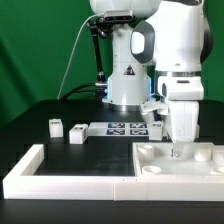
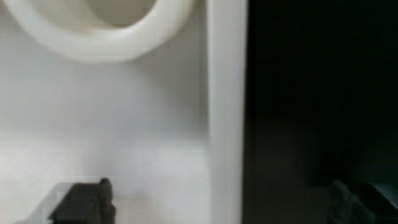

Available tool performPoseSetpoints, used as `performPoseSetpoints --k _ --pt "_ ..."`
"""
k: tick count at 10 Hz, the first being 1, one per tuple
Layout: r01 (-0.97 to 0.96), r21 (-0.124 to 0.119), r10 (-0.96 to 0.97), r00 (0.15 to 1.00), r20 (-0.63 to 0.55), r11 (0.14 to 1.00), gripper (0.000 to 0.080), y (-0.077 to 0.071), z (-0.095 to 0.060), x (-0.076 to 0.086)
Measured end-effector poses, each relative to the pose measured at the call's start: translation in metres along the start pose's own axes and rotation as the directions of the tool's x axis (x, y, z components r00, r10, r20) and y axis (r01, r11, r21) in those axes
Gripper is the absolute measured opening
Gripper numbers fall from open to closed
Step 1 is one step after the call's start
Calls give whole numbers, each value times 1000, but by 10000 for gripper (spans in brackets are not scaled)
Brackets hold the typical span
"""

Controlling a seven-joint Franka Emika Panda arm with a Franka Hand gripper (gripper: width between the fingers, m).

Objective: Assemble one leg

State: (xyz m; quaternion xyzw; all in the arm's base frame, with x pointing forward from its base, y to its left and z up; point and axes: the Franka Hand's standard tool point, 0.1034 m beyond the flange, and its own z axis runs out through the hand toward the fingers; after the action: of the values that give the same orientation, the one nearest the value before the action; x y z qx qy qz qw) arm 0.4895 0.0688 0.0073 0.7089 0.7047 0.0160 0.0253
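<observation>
Exterior view: gripper [image 1: 178, 150] hangs low over the square panel [image 1: 190, 165]. Leg [image 1: 76, 135] and second leg [image 1: 55, 126] lie loose on the table [image 1: 30, 115], well apart from it.

Wrist view: fingers [image 2: 82, 200] are spread wide, apparently with the panel's edge between them (blurred). Corner hole [image 2: 111, 30] is in sight.

Judgement: grasp the leg squarely, hold it upright and centre it over the hole before seating.

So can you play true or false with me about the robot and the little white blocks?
1. One leg and a second leg stand on the black table. True.
2. The gripper is holding a leg. False: its fingers are apart with the panel's edge between them.
3. The gripper hangs low over the square panel. True.
4. The marker board lies on top of the panel. False: it lies on the table, next to the panel.
5. Both legs are inside the panel's round holes. False: they stand apart from it, toward the exterior view's left.
</observation>
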Motion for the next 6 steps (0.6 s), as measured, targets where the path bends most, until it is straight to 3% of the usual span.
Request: performPoseSetpoints --k 1,5,6 --pt "0 0 0 1000 0 1000 640 0 0 0" --pt "0 0 0 1000 0 1000 649 0 -1 0" --pt "-20 -5 20 1000 3 1000 649 -2 -10 0"
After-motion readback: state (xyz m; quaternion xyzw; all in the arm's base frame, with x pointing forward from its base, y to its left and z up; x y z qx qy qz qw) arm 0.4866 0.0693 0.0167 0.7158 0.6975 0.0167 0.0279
